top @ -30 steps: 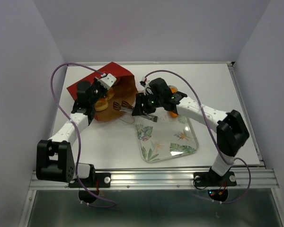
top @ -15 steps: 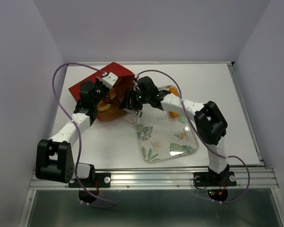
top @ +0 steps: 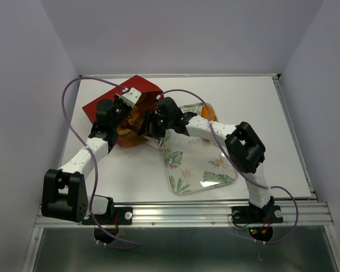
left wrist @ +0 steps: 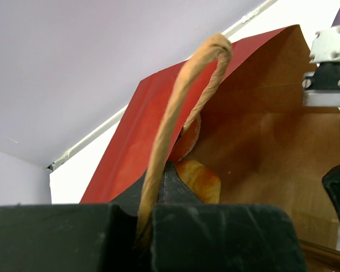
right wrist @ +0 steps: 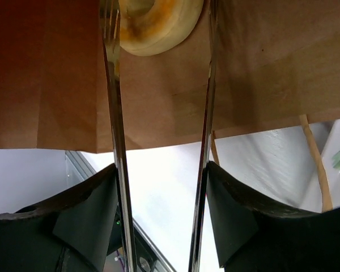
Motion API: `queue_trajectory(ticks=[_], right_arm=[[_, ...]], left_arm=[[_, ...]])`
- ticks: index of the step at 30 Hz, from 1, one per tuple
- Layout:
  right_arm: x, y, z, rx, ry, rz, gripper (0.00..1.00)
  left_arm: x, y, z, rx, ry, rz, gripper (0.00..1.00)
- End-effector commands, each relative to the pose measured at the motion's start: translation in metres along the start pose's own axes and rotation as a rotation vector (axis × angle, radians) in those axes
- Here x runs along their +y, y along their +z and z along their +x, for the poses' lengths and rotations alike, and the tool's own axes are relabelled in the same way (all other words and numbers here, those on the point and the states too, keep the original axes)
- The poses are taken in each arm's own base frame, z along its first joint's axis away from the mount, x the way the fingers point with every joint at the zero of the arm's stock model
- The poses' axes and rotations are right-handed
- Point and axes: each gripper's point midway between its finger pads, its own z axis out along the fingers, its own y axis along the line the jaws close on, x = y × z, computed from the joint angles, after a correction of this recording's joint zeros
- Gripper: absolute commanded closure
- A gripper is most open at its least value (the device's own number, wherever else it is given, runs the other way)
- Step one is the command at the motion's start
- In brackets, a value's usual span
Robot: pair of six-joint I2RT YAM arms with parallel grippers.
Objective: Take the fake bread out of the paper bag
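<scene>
The paper bag [top: 102,105] lies on its side at the back left, dark red outside, brown inside [left wrist: 260,141], its mouth facing right. My left gripper [top: 122,110] is shut on the bag's twine handle [left wrist: 175,113] and holds the mouth up. My right gripper [top: 153,122] is part open on a pair of metal tongs [right wrist: 110,85], whose two arms stand apart and reach into the bag. One round piece of fake bread [right wrist: 158,22] lies just past the tong tips. A glossy piece of fake bread [left wrist: 201,181] also shows beside the left fingers.
A leaf-patterned tray [top: 226,175] sits right of the bag, with an orange piece of bread [top: 208,111] at its far end. The right arm stretches across the tray's far part. The bag's second twine handle [right wrist: 314,158] lies on the white table.
My right arm has swung left from over the tray into the bag's mouth, carrying the tongs. The tong arms have spread slightly. The left gripper has kept its hold on the handle.
</scene>
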Motion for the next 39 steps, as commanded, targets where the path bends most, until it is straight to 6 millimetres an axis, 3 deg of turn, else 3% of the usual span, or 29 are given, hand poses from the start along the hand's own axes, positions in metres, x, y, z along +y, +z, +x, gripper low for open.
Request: queue_trajectory(ticks=[1, 5, 17, 24, 28, 32, 35, 36, 39], right_arm=[[0.028, 0.009, -0.009, -0.027, -0.009, -0.083, 0.34], [0.035, 0.013, -0.006, -0.017, -0.008, -0.102, 0.35], [0.034, 0.021, 0.0, 0.017, 0.047, -0.121, 0.53], [0.042, 0.013, 0.001, 0.024, 0.026, -0.148, 0.77], [0.053, 0.0, -0.004, -0.009, -0.014, -0.178, 0.99], [0.069, -0.024, -0.014, -0.061, -0.059, -0.199, 0.99], [0.069, -0.034, -0.019, -0.103, -0.075, -0.182, 0.99], [0.079, -0.046, -0.031, -0.147, -0.089, -0.212, 0.99], [0.072, -0.063, -0.038, -0.187, -0.088, -0.197, 0.99]], left_arm=[[0.012, -0.008, -0.033, -0.106, -0.001, -0.066, 1.0], [0.011, -0.007, -0.033, -0.107, -0.007, -0.068, 1.0], [0.01, -0.005, -0.035, -0.112, -0.025, -0.068, 1.0], [0.011, -0.004, -0.034, -0.107, -0.03, -0.078, 1.0], [0.013, -0.004, -0.034, -0.103, -0.031, -0.091, 1.0], [0.014, -0.006, -0.031, -0.094, -0.025, -0.102, 1.0], [0.016, -0.009, -0.03, -0.089, -0.016, -0.116, 1.0], [0.016, -0.01, -0.031, -0.088, -0.015, -0.121, 1.0], [0.016, -0.011, -0.031, -0.091, -0.007, -0.118, 1.0]])
